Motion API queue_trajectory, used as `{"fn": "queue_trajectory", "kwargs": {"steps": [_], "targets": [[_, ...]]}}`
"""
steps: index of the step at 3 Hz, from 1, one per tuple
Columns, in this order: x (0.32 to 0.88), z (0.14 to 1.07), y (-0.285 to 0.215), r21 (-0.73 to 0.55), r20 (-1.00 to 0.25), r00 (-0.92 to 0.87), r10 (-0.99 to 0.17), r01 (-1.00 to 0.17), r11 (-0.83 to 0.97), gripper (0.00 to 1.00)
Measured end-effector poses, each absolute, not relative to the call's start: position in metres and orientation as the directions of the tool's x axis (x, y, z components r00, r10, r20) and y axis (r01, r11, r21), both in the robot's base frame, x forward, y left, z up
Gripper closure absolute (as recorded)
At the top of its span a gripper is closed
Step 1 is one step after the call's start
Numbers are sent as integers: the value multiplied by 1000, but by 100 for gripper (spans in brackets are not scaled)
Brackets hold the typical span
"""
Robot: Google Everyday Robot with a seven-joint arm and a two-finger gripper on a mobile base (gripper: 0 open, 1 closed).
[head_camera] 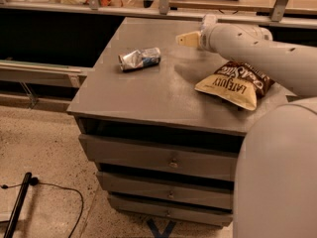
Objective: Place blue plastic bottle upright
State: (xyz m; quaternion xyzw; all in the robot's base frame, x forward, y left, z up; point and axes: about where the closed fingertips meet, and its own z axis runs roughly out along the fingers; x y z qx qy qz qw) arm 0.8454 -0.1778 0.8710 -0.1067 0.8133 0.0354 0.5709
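Note:
My gripper (188, 39) is over the far right part of the grey cabinet top (148, 90), at the end of my pale arm (247, 43), which reaches in from the right. A small pale shape (208, 20) shows just behind the wrist. It may be the blue plastic bottle, but most of it is hidden by the arm and I cannot tell whether it stands or lies. A crushed silver-blue can (139, 59) lies on its side to the gripper's left, well apart from it.
A brown and cream chip bag (233, 83) lies flat on the right of the top, under my arm. The cabinet has three drawers (171, 160) in front. A rail and a dark gap lie behind and to the left. A cable (49, 190) lies on the floor.

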Motion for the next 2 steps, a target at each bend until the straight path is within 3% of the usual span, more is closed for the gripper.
{"fn": "queue_trajectory", "kwargs": {"steps": [2], "targets": [[873, 855, -166, -37, -942, -319, -104, -209, 977, 49]]}}
